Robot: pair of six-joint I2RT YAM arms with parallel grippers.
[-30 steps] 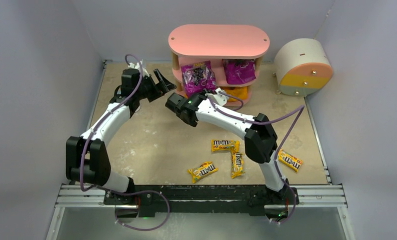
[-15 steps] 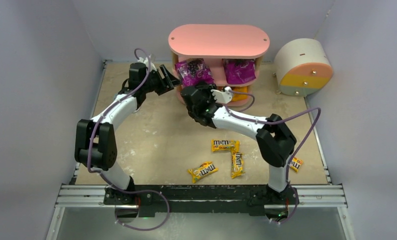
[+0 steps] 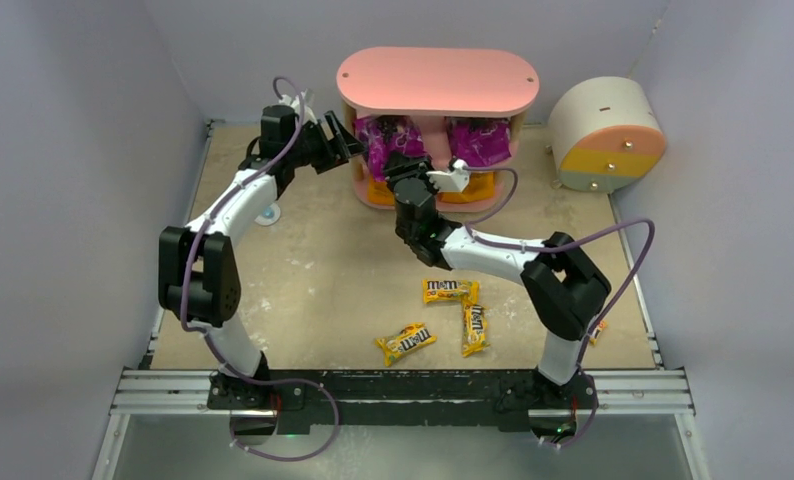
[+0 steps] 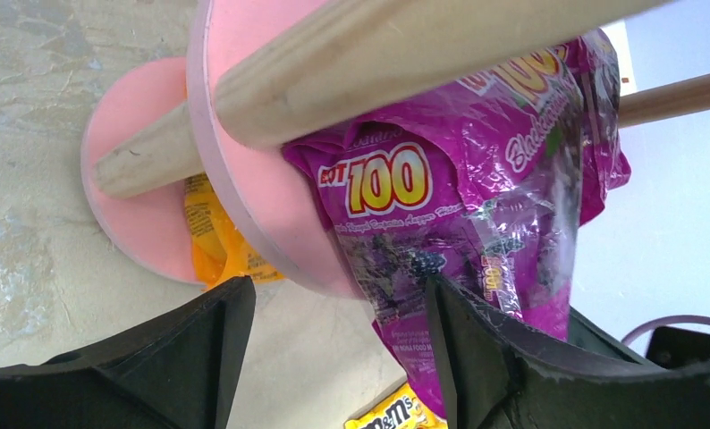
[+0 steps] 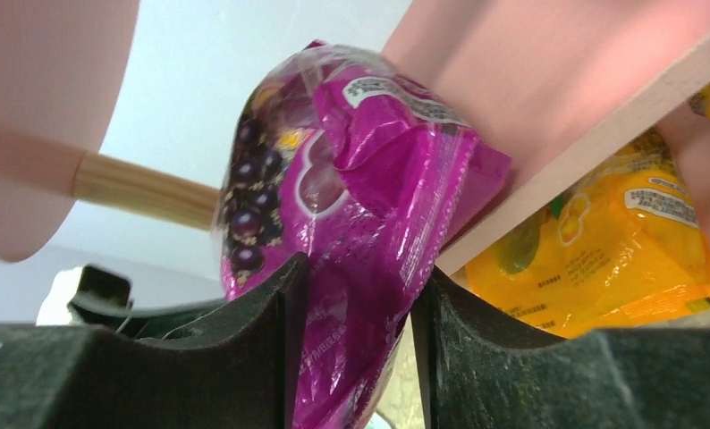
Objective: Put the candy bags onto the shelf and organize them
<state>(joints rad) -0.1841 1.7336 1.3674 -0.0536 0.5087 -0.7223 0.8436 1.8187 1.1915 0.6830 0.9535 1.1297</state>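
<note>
Right claw (image 5: 359, 279) fingers flank crinkly magenta-purple candy bag (image 5: 369, 161) on mid board of pink three-tier shelf (image 3: 438, 80), touching both sides. Pinched or loose, can't tell; top view hides it. Left claw (image 4: 338, 290) gapes, empty. Count: 2 magenta bags, 2 orange plastic bags (image 5: 602, 241) on bottom board, 4 slim yellow M&M's packets (image 3: 448, 290) on beige table (image 3: 303, 280).

Top view: even, diffuse overhead light, sharp, no glare. Faint soft shadows on the worktop (image 3: 303, 270) at the foot of the shelf (image 3: 438, 80). Left wrist: bright, nearest shelf post soft-focus, sheen on the magenta bag (image 4: 477, 206), blown-out white behind the shelf. Right wrist: backlit, right hand (image 5: 359, 304) near-black and blurred below the shelf.
</note>
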